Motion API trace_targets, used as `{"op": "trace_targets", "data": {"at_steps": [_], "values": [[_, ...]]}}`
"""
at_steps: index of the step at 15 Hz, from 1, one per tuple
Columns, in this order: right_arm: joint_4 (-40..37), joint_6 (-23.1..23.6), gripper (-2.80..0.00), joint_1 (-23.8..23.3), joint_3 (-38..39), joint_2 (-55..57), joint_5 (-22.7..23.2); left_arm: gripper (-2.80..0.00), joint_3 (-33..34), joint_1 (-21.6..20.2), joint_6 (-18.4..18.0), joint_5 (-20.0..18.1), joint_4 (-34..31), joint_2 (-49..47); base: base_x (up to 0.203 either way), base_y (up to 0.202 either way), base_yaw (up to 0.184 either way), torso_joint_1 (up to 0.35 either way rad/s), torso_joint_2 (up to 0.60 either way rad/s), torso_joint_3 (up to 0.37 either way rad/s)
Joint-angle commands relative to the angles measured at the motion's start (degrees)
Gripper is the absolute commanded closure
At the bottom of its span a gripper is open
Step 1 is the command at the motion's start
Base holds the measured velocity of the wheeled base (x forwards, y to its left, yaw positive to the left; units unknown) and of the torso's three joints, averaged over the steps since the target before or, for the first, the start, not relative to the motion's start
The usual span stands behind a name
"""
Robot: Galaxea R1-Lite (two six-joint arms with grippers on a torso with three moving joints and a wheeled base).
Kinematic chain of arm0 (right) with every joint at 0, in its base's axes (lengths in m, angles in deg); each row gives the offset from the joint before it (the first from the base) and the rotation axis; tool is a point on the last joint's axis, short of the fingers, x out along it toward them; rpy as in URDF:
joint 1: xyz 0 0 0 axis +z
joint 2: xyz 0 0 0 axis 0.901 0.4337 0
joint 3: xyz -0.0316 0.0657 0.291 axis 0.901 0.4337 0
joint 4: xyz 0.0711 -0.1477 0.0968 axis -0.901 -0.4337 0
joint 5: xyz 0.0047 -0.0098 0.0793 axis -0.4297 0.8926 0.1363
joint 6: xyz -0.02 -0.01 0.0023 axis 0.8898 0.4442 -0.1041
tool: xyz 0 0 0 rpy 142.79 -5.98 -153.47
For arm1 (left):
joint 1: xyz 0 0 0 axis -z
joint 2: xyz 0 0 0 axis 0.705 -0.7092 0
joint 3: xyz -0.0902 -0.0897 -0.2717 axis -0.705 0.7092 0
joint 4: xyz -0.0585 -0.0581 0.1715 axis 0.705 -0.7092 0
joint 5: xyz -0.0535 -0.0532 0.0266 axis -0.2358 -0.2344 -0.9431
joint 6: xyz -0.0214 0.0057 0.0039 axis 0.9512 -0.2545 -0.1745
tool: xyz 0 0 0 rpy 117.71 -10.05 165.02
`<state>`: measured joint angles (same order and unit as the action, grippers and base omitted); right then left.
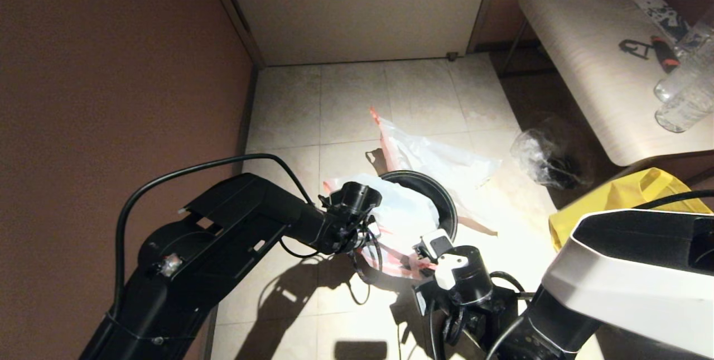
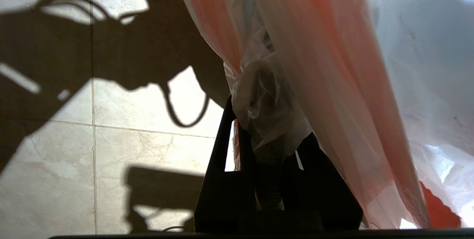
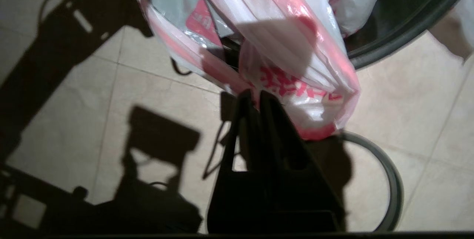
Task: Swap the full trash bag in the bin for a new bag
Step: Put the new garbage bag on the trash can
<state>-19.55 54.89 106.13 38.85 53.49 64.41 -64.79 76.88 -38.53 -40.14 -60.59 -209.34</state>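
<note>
The black bin (image 1: pixel 443 204) stands on the floor tiles between my two arms. The full trash bag (image 1: pixel 404 212), milky white with red characters (image 3: pixel 292 83), is draped over the bin's near side and hangs down outside it. My left gripper (image 2: pixel 266 128) is shut on a bunched fold of this bag at the bin's left side (image 1: pixel 365 231). My right gripper (image 3: pixel 254 94) is shut on the bag's lower pink edge, in front of the bin (image 1: pixel 421 259). The new bag (image 1: pixel 440 162), see-through with orange-pink handles, lies on the floor behind the bin.
A thin grey hoop (image 3: pixel 398 187) lies on the floor beside my right gripper. To the right are a clear bag with dark contents (image 1: pixel 544 159) and a yellow tote bag (image 1: pixel 619 198). A pale table (image 1: pixel 591 58) holds bottles. A brown wall (image 1: pixel 111 70) runs along the left.
</note>
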Motion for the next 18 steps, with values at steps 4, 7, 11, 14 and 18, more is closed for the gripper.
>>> {"op": "trace_targets", "data": {"at_steps": [4, 7, 11, 14, 18], "values": [[0.37, 0.24, 0.00, 0.04, -1.34, 3.40, -0.79, 0.00, 0.09, -0.14, 0.32, 0.09, 0.23, 0.21, 0.000, 0.000, 0.000, 0.000, 0.00, 0.000], [-0.24, 0.37, 0.00, -0.74, -1.83, 3.87, -2.13, 0.00, 0.18, -0.23, 0.32, 0.01, 0.23, 0.38, 0.000, 0.000, 0.000, 0.000, 0.00, 0.000], [-0.33, 0.58, 0.00, -1.72, -0.67, 1.92, -2.04, 0.00, 0.44, -0.67, 0.32, -0.38, 0.23, 0.90, 0.000, 0.000, 0.000, 0.000, 0.00, 0.000], [-0.07, 0.42, 0.00, -5.72, -1.45, 1.33, 0.33, 0.00, 0.53, -0.67, 0.32, -0.43, 0.23, 0.82, 0.000, 0.000, 0.000, 0.000, 0.00, 0.000], [-0.06, 0.41, 0.00, -8.53, -4.82, 2.20, 3.78, 0.00, 0.62, -0.67, 0.32, -0.35, 0.23, 0.82, 0.000, 0.000, 0.000, 0.000, 0.00, 0.000]]}}
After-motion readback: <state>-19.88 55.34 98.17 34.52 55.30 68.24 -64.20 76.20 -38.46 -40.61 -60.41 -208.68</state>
